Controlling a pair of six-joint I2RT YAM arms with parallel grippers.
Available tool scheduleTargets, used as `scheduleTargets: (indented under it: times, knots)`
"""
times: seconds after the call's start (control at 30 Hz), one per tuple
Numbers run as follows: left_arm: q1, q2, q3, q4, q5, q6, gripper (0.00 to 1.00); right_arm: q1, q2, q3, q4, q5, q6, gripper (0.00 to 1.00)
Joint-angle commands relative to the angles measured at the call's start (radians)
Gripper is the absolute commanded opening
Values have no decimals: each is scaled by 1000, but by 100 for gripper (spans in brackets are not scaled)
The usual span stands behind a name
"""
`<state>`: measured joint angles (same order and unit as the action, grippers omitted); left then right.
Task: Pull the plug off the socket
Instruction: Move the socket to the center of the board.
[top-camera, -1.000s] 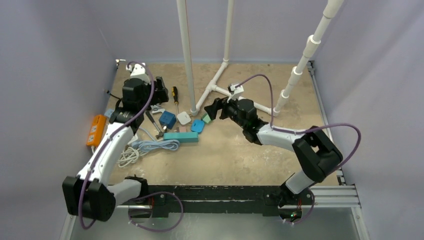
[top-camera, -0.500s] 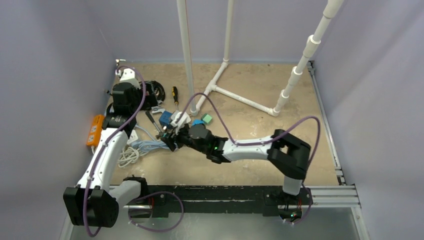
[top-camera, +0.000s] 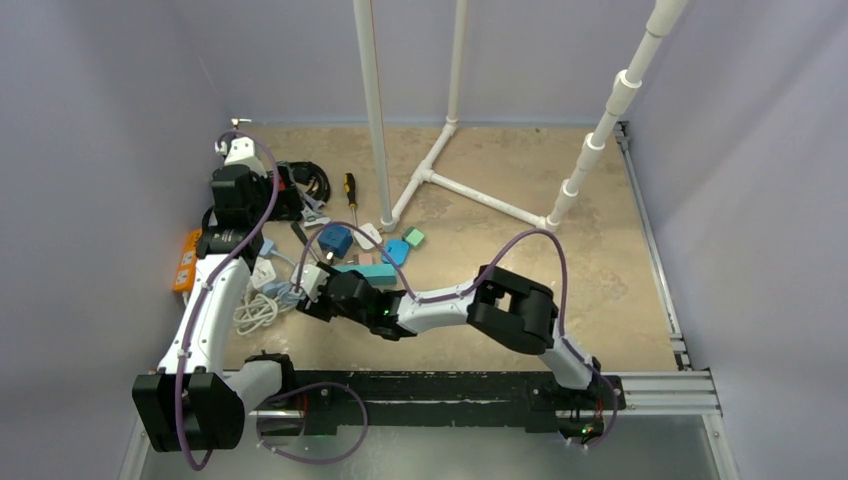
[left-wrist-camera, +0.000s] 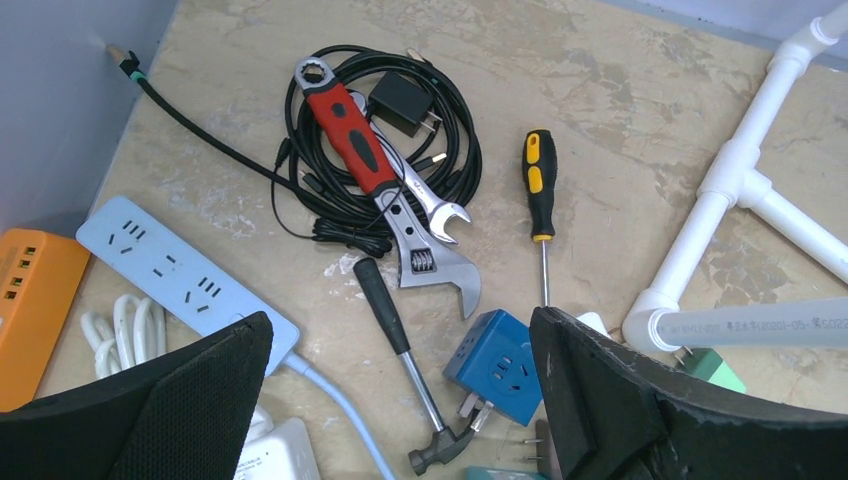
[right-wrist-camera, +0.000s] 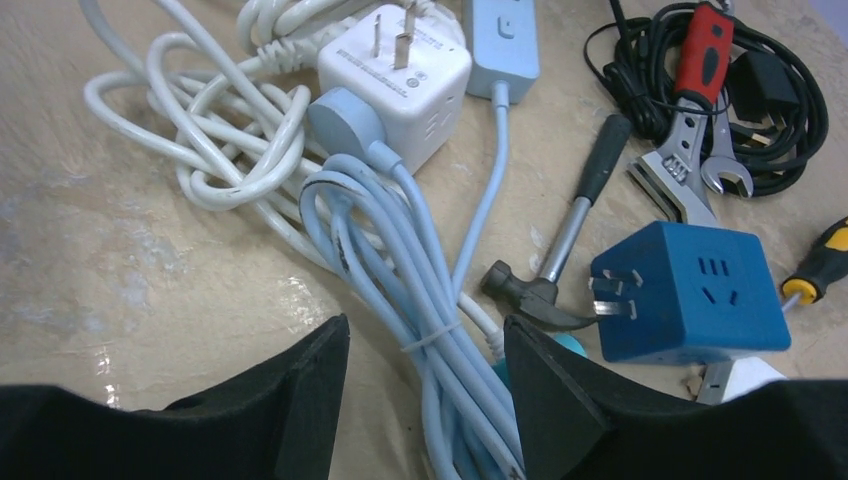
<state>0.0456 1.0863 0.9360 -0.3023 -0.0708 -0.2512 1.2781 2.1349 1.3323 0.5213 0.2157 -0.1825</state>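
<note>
- My left claw (left-wrist-camera: 400, 335) gapes wide above the hammer (left-wrist-camera: 382, 300).
- The pale blue plug (right-wrist-camera: 343, 115) sits in the white cube socket (right-wrist-camera: 400, 75), beside the coiled white cord (right-wrist-camera: 200, 130).
- My right claw (right-wrist-camera: 425, 335), partly open, hovers over the blue cable (right-wrist-camera: 415, 285) near that plug.

1. A red-handled wrench (left-wrist-camera: 355, 145) lies across a coil of black cable (left-wrist-camera: 345, 232), with a black charger (left-wrist-camera: 403, 100) just beside it.
2. A black-and-yellow screwdriver (left-wrist-camera: 539, 190) lies right of the coil.
3. A hammer (left-wrist-camera: 410, 365) lies near the wrench's jaw end.
4. An orange power strip (left-wrist-camera: 30, 300) sits by the left wall.
5. White PVC pipe (left-wrist-camera: 720, 200) crosses the right side.
</note>
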Motion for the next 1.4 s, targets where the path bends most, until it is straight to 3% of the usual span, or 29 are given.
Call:
scheduleTargets:
  times: [0.0,0.33,0.4,0.5,0.6,0.67,0.93,1.37]
  knots:
    - [8,-21,25,23,27,-12,99,25,59,124,-55,77,-88,62]
    - [13,-28,21,28,41,-20,99,30,175,240,-110,172,-134,65]
    - [14,-33,18,28,42,-19,99,30,207,287,-133,197,-135,61]
    - [15,-35,16,29,40,-18,99,30,230,314,-135,206,-137,45]
    - [15,-39,18,26,40,-17,99,30,232,321,-145,212,-140,13]
    - [14,-50,17,26,32,-15,99,32,205,303,-142,203,-129,0]
    - [14,-67,10,32,27,-14,99,76,12,56,-105,210,21,0]
    - [15,-61,4,48,112,-45,99,66,-365,-386,-162,329,499,0]
